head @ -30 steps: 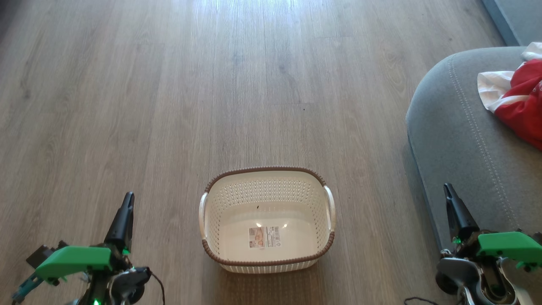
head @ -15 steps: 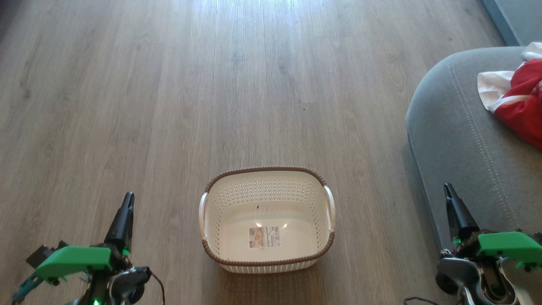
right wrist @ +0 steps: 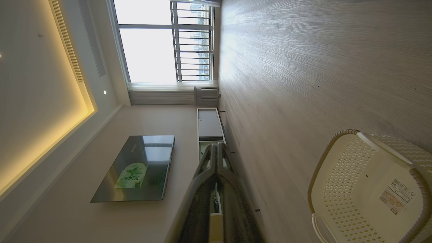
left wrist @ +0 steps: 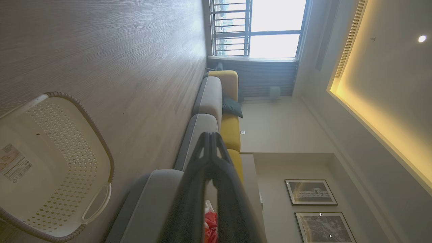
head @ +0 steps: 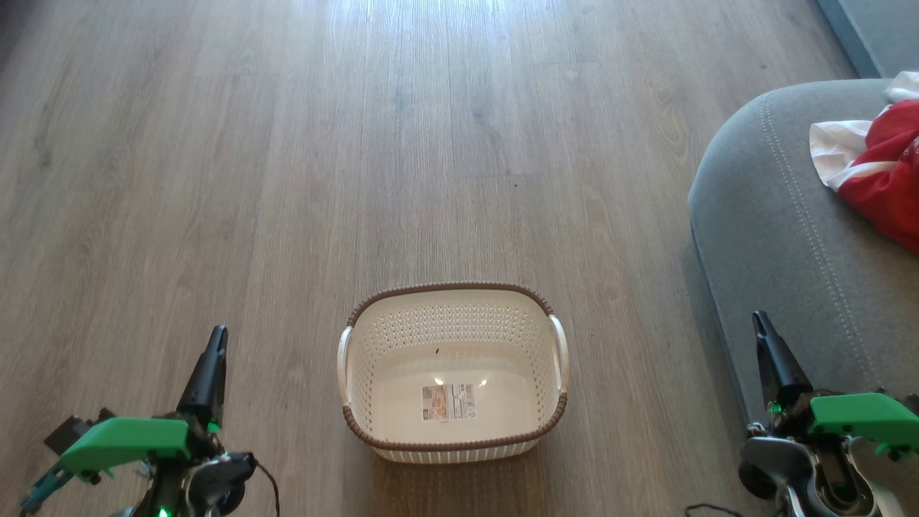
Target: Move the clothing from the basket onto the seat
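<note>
You're basically done: basket (head: 449, 286) sits empty on the floor (head: 359, 143), clothing (head: 879, 179) lies on the seat (head: 775, 215) at right. L end effector (head: 215, 341) & R end effector (head: 761, 324) both pinched closed, holding nothing; afaict nothing's left to move

Head cam's looking obliquely down and forward, the basket (head: 452, 324) a short way ahead at lower centre. Both wrist cams are sitting low either side of it, rolled sideways, all sharing it.
</note>
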Robot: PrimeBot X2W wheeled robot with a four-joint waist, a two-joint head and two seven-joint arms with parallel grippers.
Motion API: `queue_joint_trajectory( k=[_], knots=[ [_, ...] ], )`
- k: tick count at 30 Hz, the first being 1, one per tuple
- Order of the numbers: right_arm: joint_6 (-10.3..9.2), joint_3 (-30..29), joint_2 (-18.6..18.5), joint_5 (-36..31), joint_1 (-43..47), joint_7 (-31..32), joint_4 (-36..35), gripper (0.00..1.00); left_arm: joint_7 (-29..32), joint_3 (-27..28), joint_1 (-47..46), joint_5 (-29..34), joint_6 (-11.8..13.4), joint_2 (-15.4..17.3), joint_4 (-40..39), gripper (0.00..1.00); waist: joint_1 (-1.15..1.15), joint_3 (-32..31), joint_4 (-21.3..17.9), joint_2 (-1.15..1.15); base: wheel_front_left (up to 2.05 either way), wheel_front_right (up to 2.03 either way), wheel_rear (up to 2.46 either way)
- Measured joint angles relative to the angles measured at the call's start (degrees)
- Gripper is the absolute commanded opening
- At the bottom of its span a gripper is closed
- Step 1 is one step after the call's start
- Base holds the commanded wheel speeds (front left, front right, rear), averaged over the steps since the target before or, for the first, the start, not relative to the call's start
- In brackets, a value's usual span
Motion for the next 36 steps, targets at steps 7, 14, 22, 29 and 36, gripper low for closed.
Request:
queue_joint_trajectory(
  k=[7, 14, 22, 29, 36],
  knots=[
    [0.0, 0.0, 0.0, 0.0, 0.0, 0.0, 0.0, 0.0, 0.0, 0.0, 0.0, 0.0, 0.0, 0.0, 0.0, 0.0, 0.0, 0.0, 0.0, 0.0, 0.0, 0.0, 0.0],
    [0.0, 0.0, 0.0, 0.0, 0.0, 0.0, 0.0, 0.0, 0.0, 0.0, 0.0, 0.0, 0.0, 0.0, 0.0, 0.0, 0.0, 0.0, 0.0, 0.0, 0.0, 0.0, 0.0],
    [0.0, 0.0, 0.0, 0.0, 0.0, 0.0, 0.0, 0.0, 0.0, 0.0, 0.0, 0.0, 0.0, 0.0, 0.0, 0.0, 0.0, 0.0, 0.0, 0.0, 0.0, 0.0, 0.0],
    [0.0, 0.0, 0.0, 0.0, 0.0, 0.0, 0.0, 0.0, 0.0, 0.0, 0.0, 0.0, 0.0, 0.0, 0.0, 0.0, 0.0, 0.0, 0.0, 0.0, 0.0, 0.0, 0.0],
    [0.0, 0.0, 0.0, 0.0, 0.0, 0.0, 0.0, 0.0, 0.0, 0.0, 0.0, 0.0, 0.0, 0.0, 0.0, 0.0, 0.0, 0.0, 0.0, 0.0, 0.0, 0.0, 0.0]
  ],
)
